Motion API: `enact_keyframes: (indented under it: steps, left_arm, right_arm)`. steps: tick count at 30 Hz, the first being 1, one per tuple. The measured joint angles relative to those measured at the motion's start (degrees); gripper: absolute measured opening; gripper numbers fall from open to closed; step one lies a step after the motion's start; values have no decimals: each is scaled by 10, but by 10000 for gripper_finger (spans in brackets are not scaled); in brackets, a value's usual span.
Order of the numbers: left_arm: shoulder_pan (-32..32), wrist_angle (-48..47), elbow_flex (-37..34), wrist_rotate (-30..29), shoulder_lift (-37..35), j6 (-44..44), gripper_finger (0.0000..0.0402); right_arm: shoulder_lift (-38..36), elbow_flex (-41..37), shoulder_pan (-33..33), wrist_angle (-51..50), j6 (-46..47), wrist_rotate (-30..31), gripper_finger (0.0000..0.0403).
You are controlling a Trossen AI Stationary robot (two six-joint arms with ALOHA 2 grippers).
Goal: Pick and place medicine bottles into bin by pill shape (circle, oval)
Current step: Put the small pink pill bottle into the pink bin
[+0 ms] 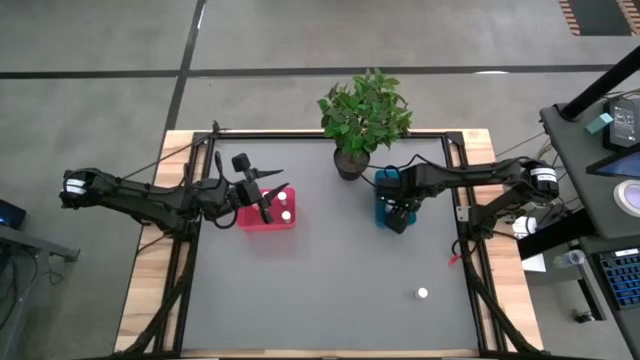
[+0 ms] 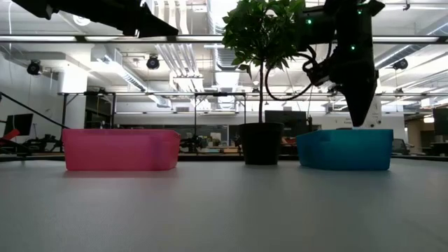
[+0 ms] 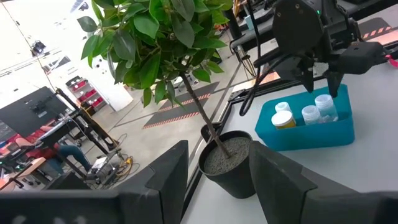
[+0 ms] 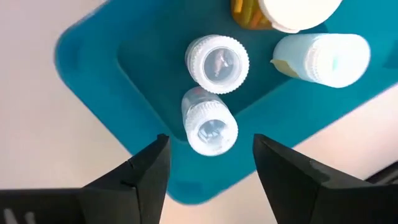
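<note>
Four bottles lie in the teal bin (image 4: 93,68) beneath my right gripper (image 4: 208,165); I hang directly over it, fingers spread wide with nothing between them, and a white-capped bottle (image 4: 210,127) sits just below the gap, tipped against an upright one (image 4: 217,62); I judge that one freshly released, which is why my fingers stand apart above it. Further along the bin lies a whitish bottle (image 4: 323,59) on its side, beside an orange-tinted one (image 4: 249,15) under a broad white cap.

My left gripper (image 1: 262,200) hovers over the red bin (image 1: 265,215), where at least three white caps (image 1: 285,208) show; its fingers (image 3: 171,177) stand partly apart with nothing visible between them (its camera looks past them toward the potted plant (image 3: 227,162) and the teal bin, so it seems merely parked there).

One lone bottle (image 1: 422,294) stands on the grey table (image 1: 320,290), well apart from both bins, nearer my right side; by my reckoning the sorting is nearly finished, and that straggler is what remains.
</note>
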Motion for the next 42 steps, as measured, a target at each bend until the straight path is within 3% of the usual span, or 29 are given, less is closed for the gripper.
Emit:
enact_keyframes:
  steps: [13,25,37,42]
  left_arm:
    - [0,-1,0,0,0,0,151]
    - [0,-1,0,0,0,-10,151]
    - [0,0,0,0,0,-13,151]
    - [0,0,0,0,0,-13,151]
  right_arm:
    - [0,92,33,-62,73,0,216]
    - [0,124,190,-55,265,-5,215]
    - [0,125,324,-51,508,-106,215]
    - [0,110,371,-53,581,-132,234]
